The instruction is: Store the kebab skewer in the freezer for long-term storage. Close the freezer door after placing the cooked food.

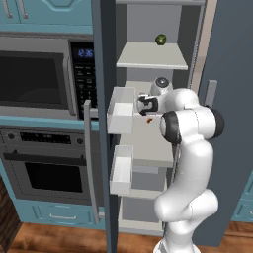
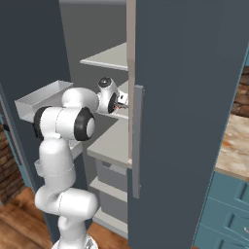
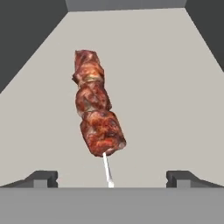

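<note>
The kebab skewer (image 3: 97,105), reddish-brown meat chunks on a thin pale stick, lies on a pale grey shelf (image 3: 166,87) inside the freezer (image 1: 148,59). In the hand view my gripper (image 3: 111,178) is open. Its two dark fingertips (image 3: 41,177) stand wide apart, with only the stick's end between them, touching neither. From the left base view the gripper (image 1: 146,105) reaches into the middle shelf, and a bit of the skewer (image 1: 149,119) shows below it. The freezer door (image 1: 103,123) stands open at the left, its white bins (image 1: 121,112) facing the arm.
A small round green item (image 1: 160,39) sits on the upper shelf. A microwave (image 1: 34,79) and an oven (image 1: 44,170) lie left of the open door. The matching right door (image 2: 189,97) with its grey handle (image 2: 137,141) stands close beside the arm.
</note>
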